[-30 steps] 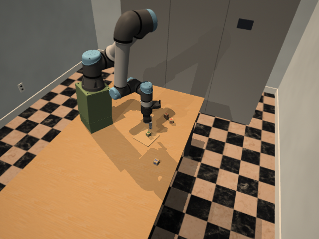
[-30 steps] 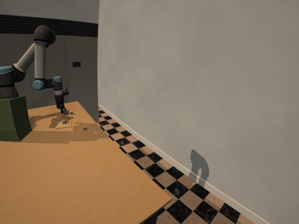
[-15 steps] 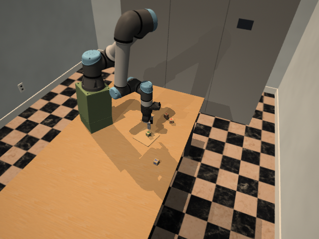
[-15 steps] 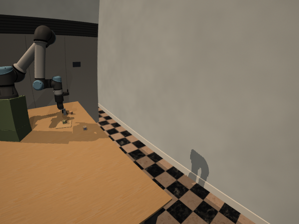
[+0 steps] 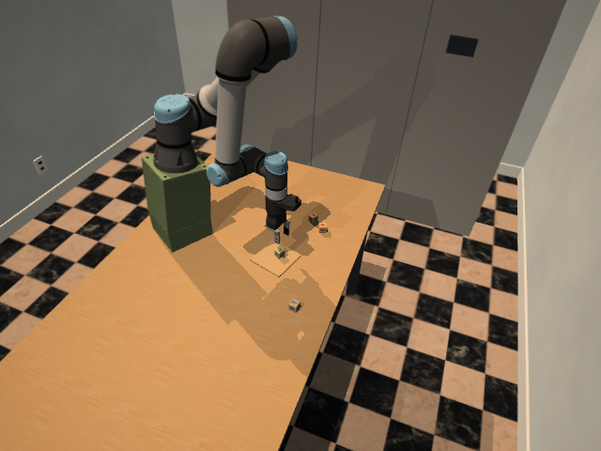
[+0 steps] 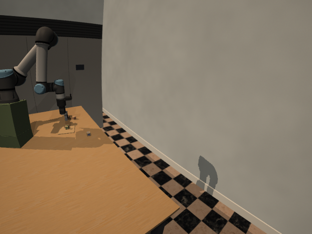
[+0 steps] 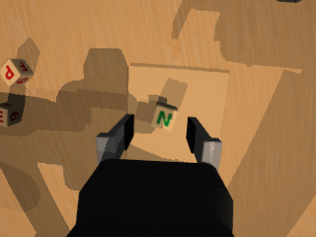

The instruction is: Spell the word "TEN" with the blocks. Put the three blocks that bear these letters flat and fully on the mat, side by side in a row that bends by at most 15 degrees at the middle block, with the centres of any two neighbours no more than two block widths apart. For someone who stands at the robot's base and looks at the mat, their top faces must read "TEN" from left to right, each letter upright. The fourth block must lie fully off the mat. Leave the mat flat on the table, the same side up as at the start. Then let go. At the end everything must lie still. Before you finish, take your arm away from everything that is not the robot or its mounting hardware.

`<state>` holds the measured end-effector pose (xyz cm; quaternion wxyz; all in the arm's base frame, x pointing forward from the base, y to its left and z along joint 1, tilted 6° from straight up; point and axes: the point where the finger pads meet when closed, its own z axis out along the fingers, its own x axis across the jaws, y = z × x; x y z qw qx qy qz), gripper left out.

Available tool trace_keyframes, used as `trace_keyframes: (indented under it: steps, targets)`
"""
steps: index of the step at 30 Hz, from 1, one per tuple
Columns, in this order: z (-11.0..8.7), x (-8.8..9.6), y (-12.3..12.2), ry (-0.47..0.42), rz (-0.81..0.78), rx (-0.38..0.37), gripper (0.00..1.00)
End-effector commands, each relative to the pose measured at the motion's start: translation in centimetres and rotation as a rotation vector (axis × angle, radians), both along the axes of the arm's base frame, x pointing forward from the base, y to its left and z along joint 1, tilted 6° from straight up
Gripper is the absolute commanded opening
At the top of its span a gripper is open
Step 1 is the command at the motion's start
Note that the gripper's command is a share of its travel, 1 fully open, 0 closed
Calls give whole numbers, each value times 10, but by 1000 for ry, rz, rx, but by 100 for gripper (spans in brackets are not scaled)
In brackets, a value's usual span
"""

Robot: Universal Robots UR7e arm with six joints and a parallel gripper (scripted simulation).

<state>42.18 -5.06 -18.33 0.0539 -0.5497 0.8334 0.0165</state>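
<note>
Top view, left to right: the pincer (image 5: 281, 233) (image 6: 66, 116) (image 7: 160, 126) is positioned above the counter (image 5: 160, 349) (image 6: 75, 181) (image 7: 267, 30), fingers apart. The green-lettered N block (image 5: 279, 252) (image 6: 67, 126) (image 7: 165, 118) rests on the mat (image 5: 277, 268) (image 6: 63, 132) (image 7: 207, 94). The blue-lettered block (image 5: 294, 304) (image 6: 88, 133) lies off the mat. Two red-lettered blocks, the shaded block (image 5: 313, 218) (image 7: 9, 116) and the lit block (image 5: 322, 227) (image 6: 73, 117) (image 7: 16, 72), lie near each other, also off the mat.

Hand (image 5: 282, 235) (image 6: 67, 117) (image 7: 160, 126) at new wrist angle vs. 1 s ago
</note>
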Motion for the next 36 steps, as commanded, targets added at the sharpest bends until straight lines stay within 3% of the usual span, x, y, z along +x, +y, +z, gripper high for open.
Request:
trace_keyframes:
  steps: [1, 18, 36]
  targets:
    - [0, -2, -1, 11, -139, 10, 100]
    - [0, -8, -2, 40, -467, 34, 100]
    - [0, -9, -2, 44, -517, 37, 100]
